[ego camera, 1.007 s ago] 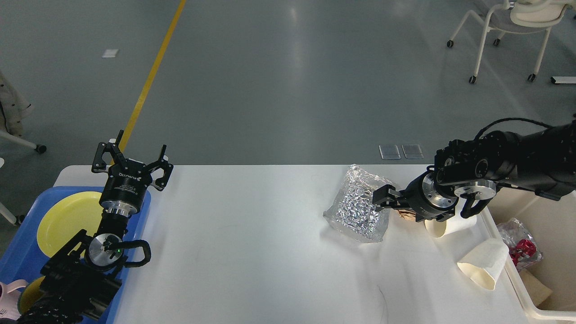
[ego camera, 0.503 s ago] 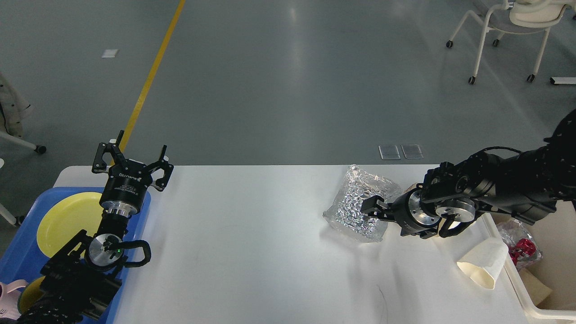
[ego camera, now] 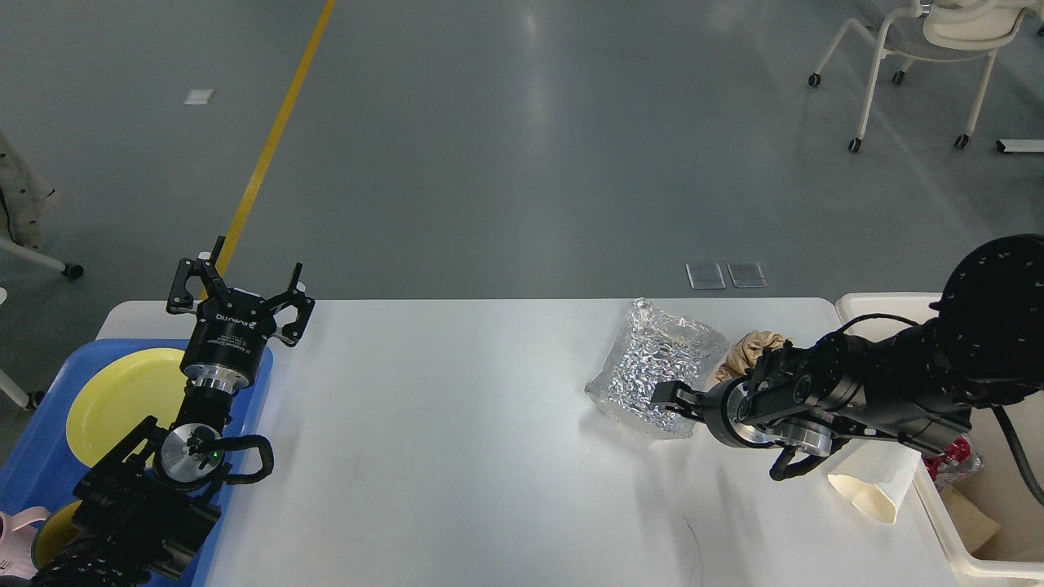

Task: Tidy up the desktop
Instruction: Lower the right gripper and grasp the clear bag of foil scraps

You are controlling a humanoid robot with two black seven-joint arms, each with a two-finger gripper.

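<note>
While fingers (ego camera: 670,397) meet foil bag (ego camera: 656,373), desktop (ego camera: 457,440) mid-span open

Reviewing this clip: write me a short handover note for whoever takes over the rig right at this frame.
Left gripper: open, empty, held above the blue tray at the desktop's left end. The tray holds a yellow plate.
Right gripper: low at the near edge of the crinkled foil bag; too dark to tell whether it is open or shut, or gripping the bag.
On the desktop: the foil bag, a crumpled brown paper behind the right arm, and a paper cup on its side near the right edge.
Done: some rubbish already lies in the cream bin on the right.
Left: clear the bag, brown paper and cup.
</note>
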